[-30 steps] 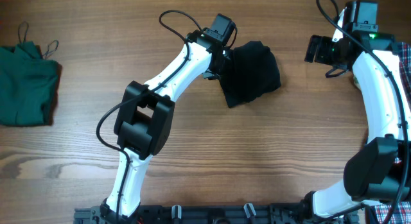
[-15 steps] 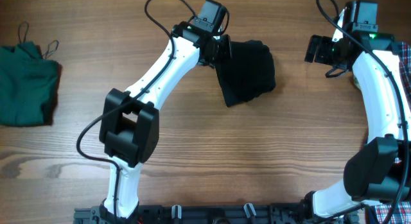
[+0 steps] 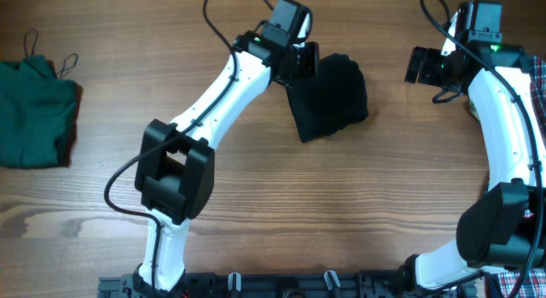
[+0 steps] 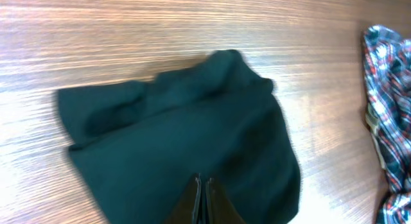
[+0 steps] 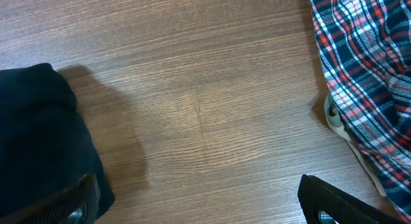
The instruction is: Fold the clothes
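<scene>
Since 1 s ago the left gripper (image 4: 203,189) has closed fully, and its arm has shifted a bit up the bench (image 3: 256,204). The green top (image 3: 34,110) lies at far left, well apart. The left gripper's jaws are pressed together in the air above the black shirt (image 3: 334,97), approx. mid-bench. The right gripper (image 5: 199,203) hovers wide open, empty, betw. black shirt and plaid shirt (image 5: 366,70).
</scene>
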`<state>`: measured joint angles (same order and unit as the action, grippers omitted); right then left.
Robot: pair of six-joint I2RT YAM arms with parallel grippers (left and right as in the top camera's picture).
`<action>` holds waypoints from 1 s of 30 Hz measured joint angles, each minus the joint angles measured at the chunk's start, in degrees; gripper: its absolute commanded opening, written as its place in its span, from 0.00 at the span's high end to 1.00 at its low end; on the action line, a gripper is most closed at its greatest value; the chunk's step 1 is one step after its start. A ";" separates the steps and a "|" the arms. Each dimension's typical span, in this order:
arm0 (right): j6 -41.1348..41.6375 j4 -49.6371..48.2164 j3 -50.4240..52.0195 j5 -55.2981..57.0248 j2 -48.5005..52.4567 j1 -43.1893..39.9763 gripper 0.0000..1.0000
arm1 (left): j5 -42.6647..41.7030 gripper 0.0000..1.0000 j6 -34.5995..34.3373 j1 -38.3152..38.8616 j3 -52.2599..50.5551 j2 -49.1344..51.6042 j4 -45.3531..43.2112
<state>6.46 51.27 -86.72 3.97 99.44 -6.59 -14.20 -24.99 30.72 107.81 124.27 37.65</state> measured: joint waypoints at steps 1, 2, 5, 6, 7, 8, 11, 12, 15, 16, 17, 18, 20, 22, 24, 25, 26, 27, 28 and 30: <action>0.00 -0.02 0.00 0.02 0.00 0.00 0.00 | 1.70 0.96 0.59 1.14 0.00 0.00 0.50; 0.00 -0.04 0.00 0.00 0.00 0.00 0.00 | 3.41 0.96 0.85 2.19 0.00 0.00 1.20; 0.00 -0.04 0.00 0.02 0.00 0.00 0.00 | 10.16 0.92 1.44 4.39 0.02 0.66 6.16; 0.00 -0.02 0.00 0.00 0.00 0.00 0.00 | 11.08 0.91 1.77 4.46 0.02 1.31 6.73; 0.00 -0.02 0.00 0.02 0.00 0.00 0.00 | 11.78 0.89 2.10 4.46 0.02 2.45 6.67; 0.00 -0.02 0.00 0.00 0.00 0.00 0.00 | 12.28 0.89 2.25 4.42 0.02 4.07 6.67; 0.00 -0.02 0.00 0.00 0.00 0.00 0.00 | 13.33 0.91 2.45 4.20 -0.02 9.92 7.98; 0.00 0.00 0.00 0.00 0.00 0.00 0.00 | 13.31 0.95 2.45 3.82 0.24 9.94 9.05; 0.00 -0.02 0.00 0.02 0.00 0.00 0.00 | 13.49 0.96 3.34 3.61 0.59 9.94 10.88; 0.00 0.00 0.00 0.00 0.00 0.00 0.00 | 13.79 0.95 3.63 3.48 1.05 9.90 12.70; 0.00 -0.02 0.00 0.00 0.00 0.00 0.00 | 14.25 0.94 3.78 3.30 1.62 9.84 14.60; 0.00 -0.04 0.00 0.02 0.00 0.00 0.00 | 14.93 0.90 3.96 2.93 2.25 9.62 16.41; 0.00 -0.04 0.00 0.00 0.00 0.00 0.00 | 16.33 0.85 4.48 1.86 4.42 7.34 16.96; 0.00 -0.04 0.00 0.00 0.00 0.00 0.00 | 16.52 0.84 4.61 2.23 5.75 2.89 15.06; 0.00 -0.02 0.00 0.00 0.00 0.00 0.00 | 16.50 0.88 4.63 3.74 6.71 0.20 12.87; 0.00 -0.02 0.00 0.02 0.00 0.00 0.00 | 16.31 0.89 4.63 4.79 7.10 -0.35 12.11; 0.00 -0.02 0.00 0.00 0.00 0.00 0.00 | 15.17 0.88 4.63 6.29 7.23 -0.39 10.78; 0.00 -0.02 0.00 0.00 0.00 0.00 0.00 | 13.64 0.88 4.66 7.87 7.23 -0.04 9.97; 0.00 -0.02 0.00 0.00 0.00 0.00 0.00 | 13.03 0.88 4.68 9.14 7.23 0.35 9.31; 0.00 -0.04 0.00 0.02 0.00 0.00 0.00 | 12.20 0.87 4.66 11.43 7.23 1.66 8.13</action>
<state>6.46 51.22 -86.72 3.99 99.44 -6.59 -2.00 -20.34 42.15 115.04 125.93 45.78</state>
